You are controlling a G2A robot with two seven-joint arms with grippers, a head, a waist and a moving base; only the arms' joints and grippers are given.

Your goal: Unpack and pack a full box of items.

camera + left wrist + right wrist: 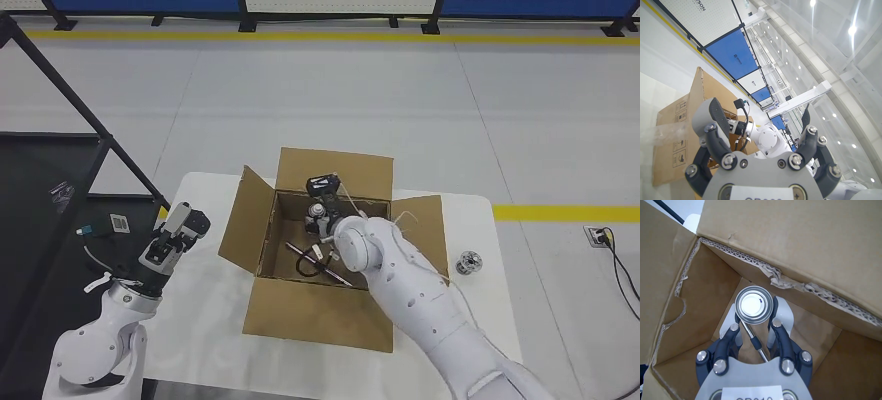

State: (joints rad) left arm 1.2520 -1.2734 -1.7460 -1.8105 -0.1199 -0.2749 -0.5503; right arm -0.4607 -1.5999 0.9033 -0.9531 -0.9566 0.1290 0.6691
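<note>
Box [318, 305] sits mid tabletop [205, 335], flaps folded outward. My right tool [755, 308] is down inside the box, toward its far wall. The can [754, 305] stands between that tool's fingers, gripped from both sides. A rod [755, 341] lies lower in the box, running from under the can back toward me. A small round piece [468, 263] is on the tabletop right of the box, apart from it. My left tool [761, 111] is left of the box, outside it, above the tabletop's left edge, fingers spread.
</note>
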